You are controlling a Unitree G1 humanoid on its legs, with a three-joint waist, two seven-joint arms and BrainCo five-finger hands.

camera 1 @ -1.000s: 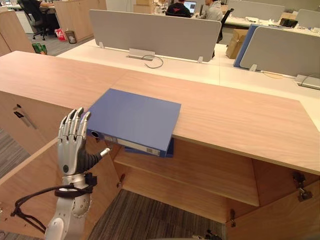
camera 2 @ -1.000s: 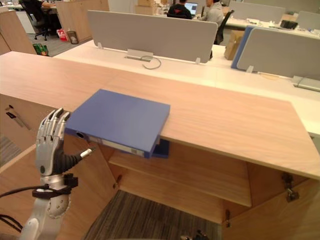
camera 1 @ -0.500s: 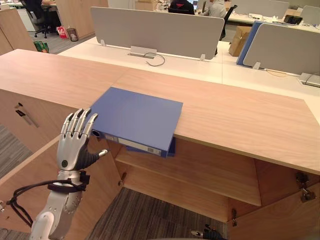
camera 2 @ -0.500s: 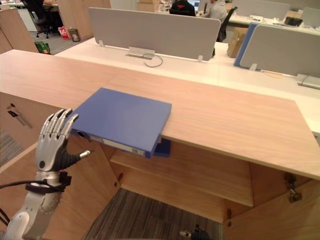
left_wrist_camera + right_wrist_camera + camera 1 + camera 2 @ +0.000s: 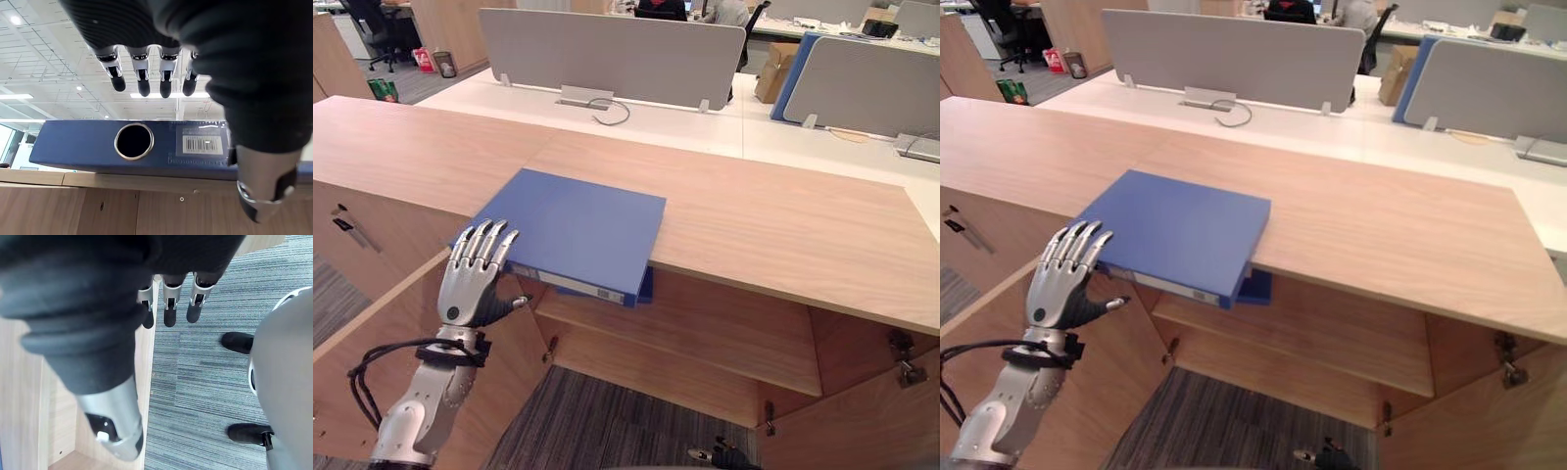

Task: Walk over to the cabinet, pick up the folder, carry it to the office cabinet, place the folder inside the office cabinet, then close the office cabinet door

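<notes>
Folder [image 5: 573,227]: flat on the wooden counter [image 5: 783,235], spine overhanging the front edge toward the robot, long axis along that edge.
Left hand [image 5: 470,289]: fingers straight, just beside the spine.
Right hand [image 5: 169,308]: fingers relaxed, above carpet [image 5: 205,382].
Room: office, grey desk screens [image 5: 607,54].

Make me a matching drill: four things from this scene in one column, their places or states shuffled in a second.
1 blue folder
2 left robot hand
3 left cabinet door
4 grey divider

A swung open
B upright on the white desk
C flat on the cabinet top, overhanging its front edge
D fingers straight, facing the folder's spine

Pairs: 1-C, 2-D, 3-A, 4-B
</notes>
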